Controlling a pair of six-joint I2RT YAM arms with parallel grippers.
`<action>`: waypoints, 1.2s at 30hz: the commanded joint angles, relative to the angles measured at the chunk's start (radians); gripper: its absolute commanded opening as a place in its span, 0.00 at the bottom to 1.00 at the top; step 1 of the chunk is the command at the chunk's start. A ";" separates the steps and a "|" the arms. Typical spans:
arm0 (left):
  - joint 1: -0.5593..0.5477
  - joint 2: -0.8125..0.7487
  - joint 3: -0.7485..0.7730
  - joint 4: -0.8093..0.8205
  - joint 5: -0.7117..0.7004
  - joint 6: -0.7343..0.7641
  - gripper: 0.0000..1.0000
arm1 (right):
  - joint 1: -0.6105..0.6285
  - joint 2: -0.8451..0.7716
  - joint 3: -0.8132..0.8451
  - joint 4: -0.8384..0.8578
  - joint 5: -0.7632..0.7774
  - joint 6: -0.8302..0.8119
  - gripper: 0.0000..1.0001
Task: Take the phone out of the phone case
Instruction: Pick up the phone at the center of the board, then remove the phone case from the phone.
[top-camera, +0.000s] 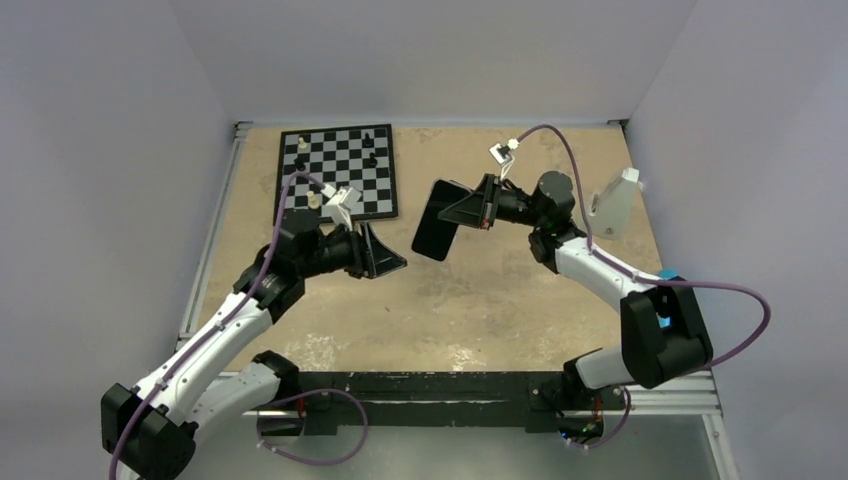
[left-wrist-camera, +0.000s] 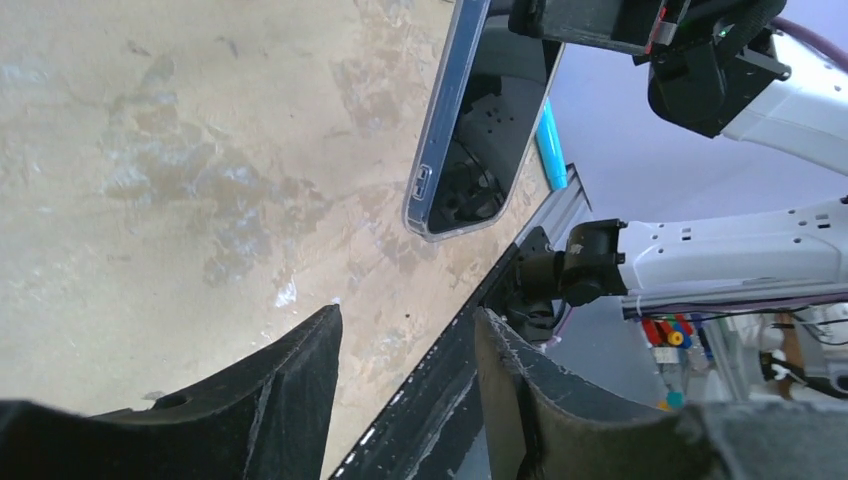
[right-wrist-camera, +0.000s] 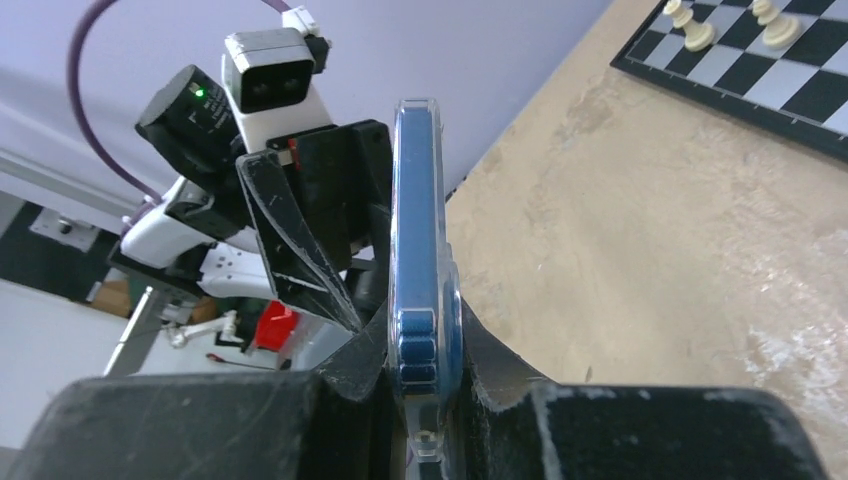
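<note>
The phone (top-camera: 435, 222) has a black screen and sits inside the clear phone case (left-wrist-camera: 437, 150). My right gripper (top-camera: 468, 208) is shut on it and holds it above the table, long side tilted down. In the right wrist view the cased phone (right-wrist-camera: 418, 230) stands edge-on between my right gripper's (right-wrist-camera: 418, 328) two pads, and its rim looks blue there. My left gripper (top-camera: 388, 256) is open and empty, a short way left of the phone's lower end and not touching it. In the left wrist view its jaws (left-wrist-camera: 405, 335) stand wide apart below the phone (left-wrist-camera: 495, 110).
A chessboard (top-camera: 340, 172) with a few pieces lies at the back left of the tan table and also shows in the right wrist view (right-wrist-camera: 760, 70). A white translucent object (top-camera: 612, 205) stands at the right edge. A black rail (top-camera: 440, 385) runs along the near edge.
</note>
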 joint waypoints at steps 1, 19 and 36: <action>-0.012 -0.032 -0.026 0.167 0.059 -0.100 0.56 | 0.015 -0.022 -0.023 0.216 -0.022 0.145 0.00; -0.015 0.023 -0.024 0.264 0.108 -0.140 0.31 | 0.052 -0.069 -0.005 0.172 0.002 0.174 0.00; -0.015 0.051 -0.068 0.411 0.198 -0.172 0.16 | 0.072 -0.077 0.013 0.167 0.004 0.182 0.00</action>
